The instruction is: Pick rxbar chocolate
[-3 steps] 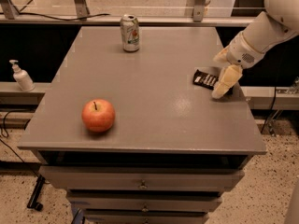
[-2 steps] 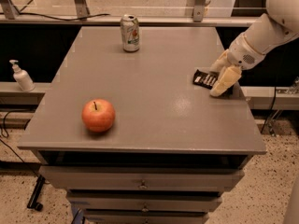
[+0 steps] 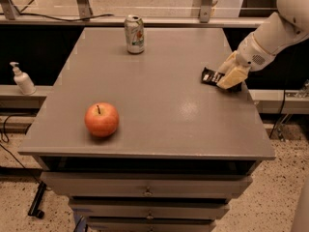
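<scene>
The rxbar chocolate [image 3: 210,76] is a small black bar with white lettering, lying near the right edge of the grey table [image 3: 159,105]. My gripper [image 3: 230,77], cream-coloured on a white arm that comes in from the upper right, is down on the bar's middle and covers it. Both ends of the bar show. The bar's black right end lies just right of the gripper.
A red apple [image 3: 102,120] sits at the front left of the table. A drink can [image 3: 134,34] stands upright at the back, left of centre. A white pump bottle [image 3: 22,79] stands on a ledge beyond the table's left side. Drawers [image 3: 145,190] are below the tabletop.
My gripper and the left end of the bar have shifted very slightly up in the view. The apple and the can have not moved.
</scene>
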### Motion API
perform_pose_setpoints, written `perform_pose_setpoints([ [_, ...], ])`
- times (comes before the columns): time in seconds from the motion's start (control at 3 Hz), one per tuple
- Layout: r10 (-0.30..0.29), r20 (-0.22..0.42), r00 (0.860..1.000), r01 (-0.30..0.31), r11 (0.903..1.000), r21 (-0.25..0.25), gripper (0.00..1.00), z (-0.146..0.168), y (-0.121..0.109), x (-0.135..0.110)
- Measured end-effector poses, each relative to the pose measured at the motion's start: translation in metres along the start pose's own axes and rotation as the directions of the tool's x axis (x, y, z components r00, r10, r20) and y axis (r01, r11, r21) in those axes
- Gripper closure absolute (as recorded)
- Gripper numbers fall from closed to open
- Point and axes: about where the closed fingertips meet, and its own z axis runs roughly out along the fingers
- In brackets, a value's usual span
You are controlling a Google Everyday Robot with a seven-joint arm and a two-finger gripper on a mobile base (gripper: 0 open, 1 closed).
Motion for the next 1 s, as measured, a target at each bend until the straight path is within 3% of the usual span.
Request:
perform_pose_setpoints([
  [0.33,0.0,0.0,1.0,0.0,1.0,0.0,1.0,0.0,0.0,0.0],
  [0.67,0.0,0.0,1.0,0.0,1.0,0.0,1.0,0.0,0.0,0.0],
  [1.0,-0.044,0.094,0.995,0.048,0.9979,-0.044,1.0,-0.028,0.019,-0.038],
])
